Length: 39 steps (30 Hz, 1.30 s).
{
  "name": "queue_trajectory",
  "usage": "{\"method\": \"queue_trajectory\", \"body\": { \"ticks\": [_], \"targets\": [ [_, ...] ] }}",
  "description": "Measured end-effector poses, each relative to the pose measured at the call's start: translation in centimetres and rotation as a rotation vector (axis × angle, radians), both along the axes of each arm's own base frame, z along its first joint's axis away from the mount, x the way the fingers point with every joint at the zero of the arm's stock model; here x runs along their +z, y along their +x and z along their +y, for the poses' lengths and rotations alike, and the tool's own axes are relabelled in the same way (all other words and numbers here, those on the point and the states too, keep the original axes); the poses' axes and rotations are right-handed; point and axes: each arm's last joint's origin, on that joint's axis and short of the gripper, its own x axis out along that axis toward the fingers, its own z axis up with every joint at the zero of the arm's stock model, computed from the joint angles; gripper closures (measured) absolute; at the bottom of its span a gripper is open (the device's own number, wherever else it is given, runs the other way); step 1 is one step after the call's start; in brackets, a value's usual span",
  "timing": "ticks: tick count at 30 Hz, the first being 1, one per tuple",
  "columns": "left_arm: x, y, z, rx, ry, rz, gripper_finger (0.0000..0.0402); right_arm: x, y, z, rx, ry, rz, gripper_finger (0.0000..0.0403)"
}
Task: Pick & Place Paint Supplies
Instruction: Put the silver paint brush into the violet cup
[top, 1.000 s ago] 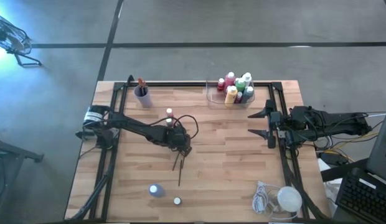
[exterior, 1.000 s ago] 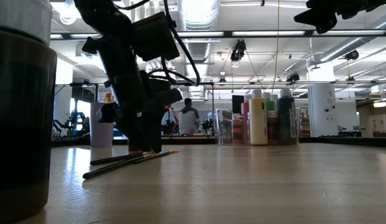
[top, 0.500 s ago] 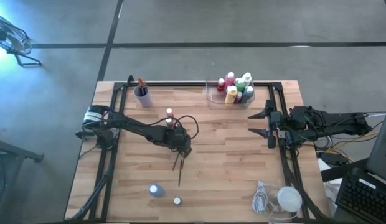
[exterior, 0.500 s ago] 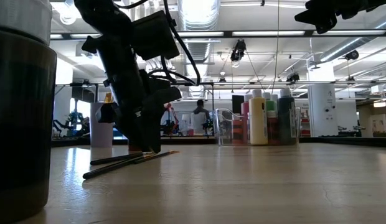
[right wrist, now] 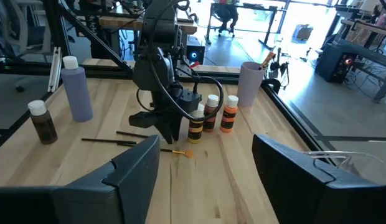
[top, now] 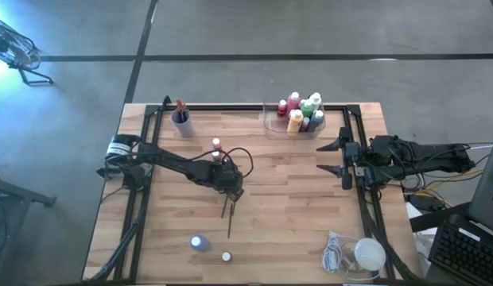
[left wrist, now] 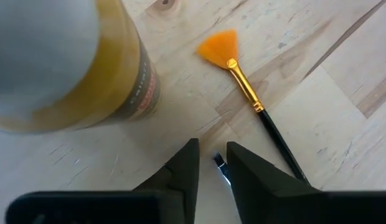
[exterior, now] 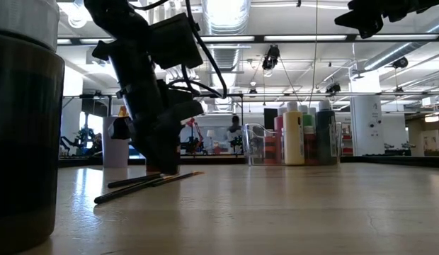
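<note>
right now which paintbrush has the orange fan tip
The thin black-handled brush with a gold ferrule lying just beyond the left pincer; the other dark brushes show no orange bristles.

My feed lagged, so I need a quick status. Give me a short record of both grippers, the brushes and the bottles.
Left gripper: low at mid-table, right above the dark paintbrushes
Right gripper: open, empty, waiting at the table's right edge
Fan brush: lying flat on the wood close to the left arm's fingers
Tray: far side, several bottles upright inside
Loose: purple bottle and brown bottle near the front edge
</note>
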Motion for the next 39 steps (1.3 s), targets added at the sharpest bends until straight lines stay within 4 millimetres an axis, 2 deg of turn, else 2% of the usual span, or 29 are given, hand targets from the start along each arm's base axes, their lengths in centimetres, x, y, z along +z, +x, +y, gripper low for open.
{"method": "queue_trajectory", "body": {
  "ticks": [19,32,39],
  "targets": [
    [-0.1,-0.1,-0.1,-0.008,-0.009,0.004,0.0395,0.0,0.0,0.0,0.0,0.0,0.0,0.0083],
    [0.2,-0.2,0.0,-0.044,0.005,0.017,0.04,0.0,0.0,0.0,0.0,0.0,-0.001,0.0043],
    [1.6,-1.1,-0.1,-0.076,-0.018,0.017,0.0401,0.0,0.0,0.0,0.0,0.0,0.0,0.0051]
  ]
}}
